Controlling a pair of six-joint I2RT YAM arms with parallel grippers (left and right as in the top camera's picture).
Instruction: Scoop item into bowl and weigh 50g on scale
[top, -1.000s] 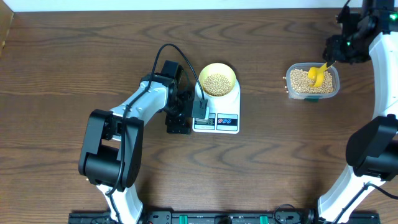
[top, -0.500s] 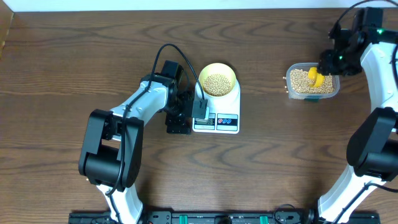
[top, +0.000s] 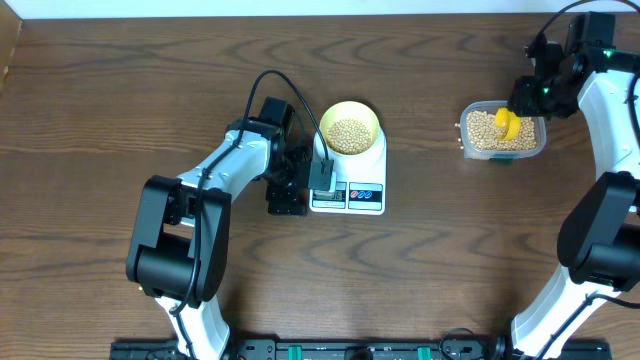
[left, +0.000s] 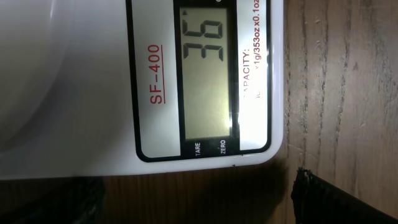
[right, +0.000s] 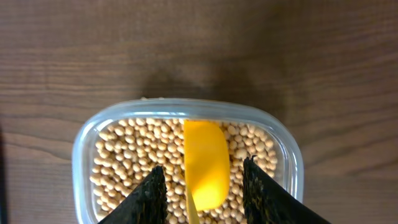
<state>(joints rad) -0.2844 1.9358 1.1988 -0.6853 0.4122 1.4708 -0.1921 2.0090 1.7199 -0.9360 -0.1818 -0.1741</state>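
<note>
Facing dark wood-grain table (top: 100, 100), left fingers (left: 323, 199) gape; right fingers (right: 152, 199) straddle scoop (right: 205, 162), apart.

A dark wood-grain table (top: 90, 90) fills the view, with a pale strip (top: 300, 8) along its far edge.

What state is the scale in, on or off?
On. In the left wrist view, the display on the scale shows the digits 36.
</note>
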